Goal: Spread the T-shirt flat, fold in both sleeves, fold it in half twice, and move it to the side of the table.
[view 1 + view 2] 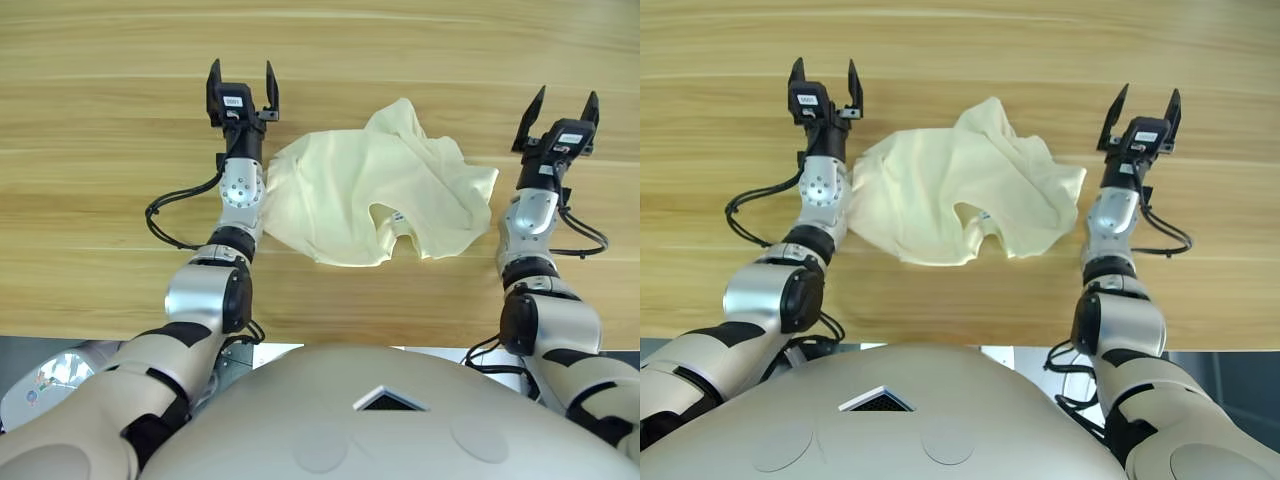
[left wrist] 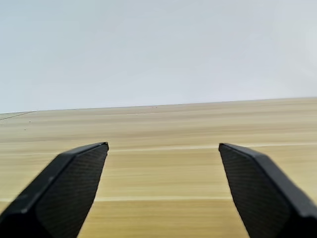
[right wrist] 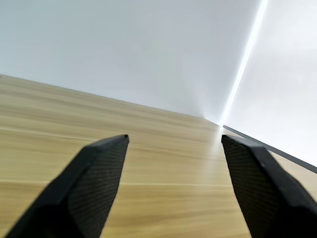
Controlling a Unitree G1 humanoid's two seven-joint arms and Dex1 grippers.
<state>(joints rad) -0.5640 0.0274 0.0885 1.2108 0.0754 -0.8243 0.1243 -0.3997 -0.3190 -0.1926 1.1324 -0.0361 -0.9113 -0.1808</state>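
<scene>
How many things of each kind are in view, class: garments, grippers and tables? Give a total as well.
T-shirt: 1
Grippers: 2, the left gripper and the right gripper, both open
Table: 1
Total: 4

A plain pale-yellow T-shirt (image 1: 370, 190), with a small whitish mark at its collar that may be a label, lies on a light wood-grain desk (image 1: 100, 60) streaked in long paler and darker bands. Either side of the T-shirt, matt black jaws; beyond it, a pale grey wall (image 2: 158, 49).
</scene>
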